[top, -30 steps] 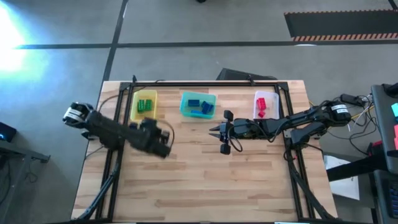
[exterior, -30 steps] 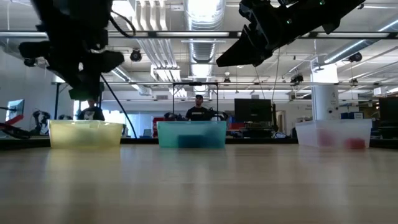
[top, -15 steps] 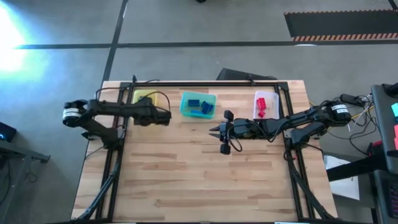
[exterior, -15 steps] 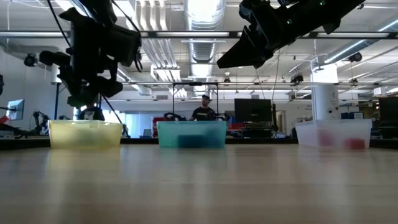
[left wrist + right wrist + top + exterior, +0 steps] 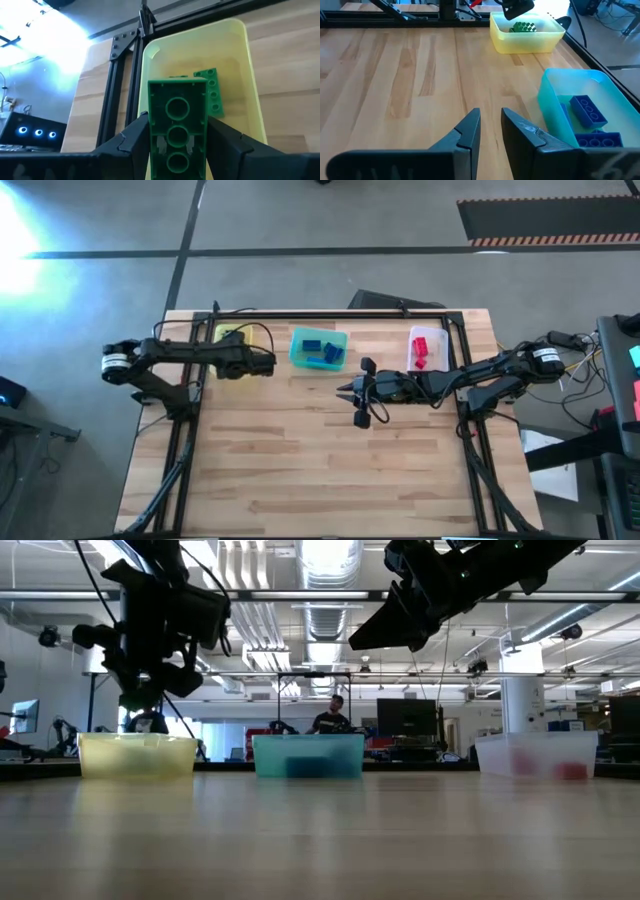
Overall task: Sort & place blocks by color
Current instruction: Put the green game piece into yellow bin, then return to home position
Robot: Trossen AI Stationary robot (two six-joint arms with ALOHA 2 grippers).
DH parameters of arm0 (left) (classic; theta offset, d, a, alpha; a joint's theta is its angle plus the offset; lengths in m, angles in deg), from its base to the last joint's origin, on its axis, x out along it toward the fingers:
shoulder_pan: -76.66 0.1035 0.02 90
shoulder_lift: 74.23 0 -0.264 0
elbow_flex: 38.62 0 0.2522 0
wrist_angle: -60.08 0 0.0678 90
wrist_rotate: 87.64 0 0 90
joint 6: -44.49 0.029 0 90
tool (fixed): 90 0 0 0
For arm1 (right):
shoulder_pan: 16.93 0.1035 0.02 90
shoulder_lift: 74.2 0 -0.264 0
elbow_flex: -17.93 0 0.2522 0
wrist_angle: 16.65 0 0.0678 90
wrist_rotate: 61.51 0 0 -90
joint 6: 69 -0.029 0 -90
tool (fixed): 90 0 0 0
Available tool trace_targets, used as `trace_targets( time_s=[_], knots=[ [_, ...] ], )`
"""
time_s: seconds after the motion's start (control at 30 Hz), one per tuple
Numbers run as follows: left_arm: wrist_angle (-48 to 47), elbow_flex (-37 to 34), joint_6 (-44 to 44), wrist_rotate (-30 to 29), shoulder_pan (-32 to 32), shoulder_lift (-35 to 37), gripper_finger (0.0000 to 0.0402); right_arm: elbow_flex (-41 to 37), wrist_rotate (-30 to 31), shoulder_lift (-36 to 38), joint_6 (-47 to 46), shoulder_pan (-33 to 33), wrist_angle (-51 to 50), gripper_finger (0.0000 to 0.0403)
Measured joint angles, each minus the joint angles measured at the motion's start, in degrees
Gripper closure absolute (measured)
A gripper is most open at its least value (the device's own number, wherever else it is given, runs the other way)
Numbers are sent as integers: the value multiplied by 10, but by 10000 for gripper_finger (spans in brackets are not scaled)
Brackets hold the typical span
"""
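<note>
My left gripper (image 5: 177,150) (image 5: 247,365) hangs over the near end of the yellow bin (image 5: 250,85) (image 5: 232,345) and is shut on a green brick (image 5: 177,125). Two more green bricks (image 5: 211,92) lie on that bin's floor. Blue bricks (image 5: 587,112) (image 5: 320,350) lie in the teal bin (image 5: 318,348), and red bricks (image 5: 420,350) in the clear bin (image 5: 428,345). My right gripper (image 5: 491,125) (image 5: 345,392) waits above the bare table near the teal bin, its fingers a narrow gap apart and holding nothing. My left gripper pinches the green brick between its two fingers, one finger (image 5: 132,137) on each long side (image 5: 152,125). The brick's hollow underside faces the wrist camera. The brick is lifted clear, above the yellow bin's near end.
The three bins stand in a row along the far edge: yellow (image 5: 135,755), teal (image 5: 308,755) and clear (image 5: 535,755). A black frame (image 5: 330,313) runs behind them. The wooden table (image 5: 320,470) is bare wood on its near side. A person (image 5: 328,718) stands in the room beyond.
My left arm swung from the near-left part of the table toward the far edge and came over the yellow bin, then stayed almost still for the last half second. My right arm kept still.
</note>
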Motion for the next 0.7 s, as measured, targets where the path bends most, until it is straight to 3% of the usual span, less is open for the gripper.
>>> trace_targets(
  time_s=[0.33,0.7],
  knots=[
    [11,-1,2,-6,9,0,204,0,0,0,-3,0,-5,335],
    [55,-16,49,1,-1,0,196,-7,0,0,56,0,-7,335]
  ],
)
